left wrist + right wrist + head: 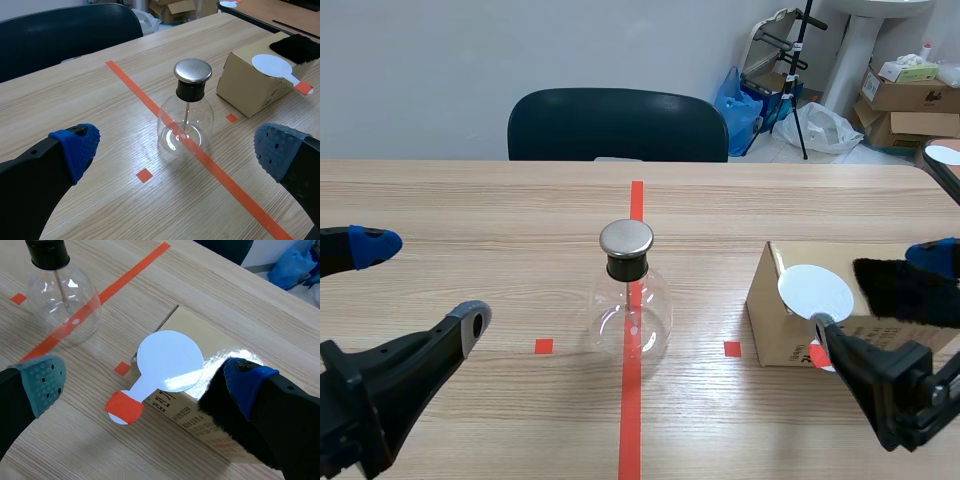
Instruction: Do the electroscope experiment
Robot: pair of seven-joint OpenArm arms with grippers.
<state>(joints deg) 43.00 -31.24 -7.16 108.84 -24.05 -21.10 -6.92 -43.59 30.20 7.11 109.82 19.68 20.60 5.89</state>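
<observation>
The electroscope, a round glass flask (632, 305) with a metal cap and a thin rod inside, stands on the red centre line. In the left wrist view the flask (185, 125) is ahead of my fingers. My left gripper (420, 285) hovers open to its left. A cardboard box (775, 325) sits to the right. On it lie a white round paddle (170, 360) with an orange-taped handle and a black furry cloth (900, 290). My right gripper (880, 300) is open over the box, straddling the paddle (815, 290). The black furry cloth (225, 415) lies against one finger.
A dark chair (617, 125) stands behind the table's far edge. Cardboard boxes (910, 95) and bags are on the floor at the back right. Another white disc (945, 155) lies at the table's far right edge.
</observation>
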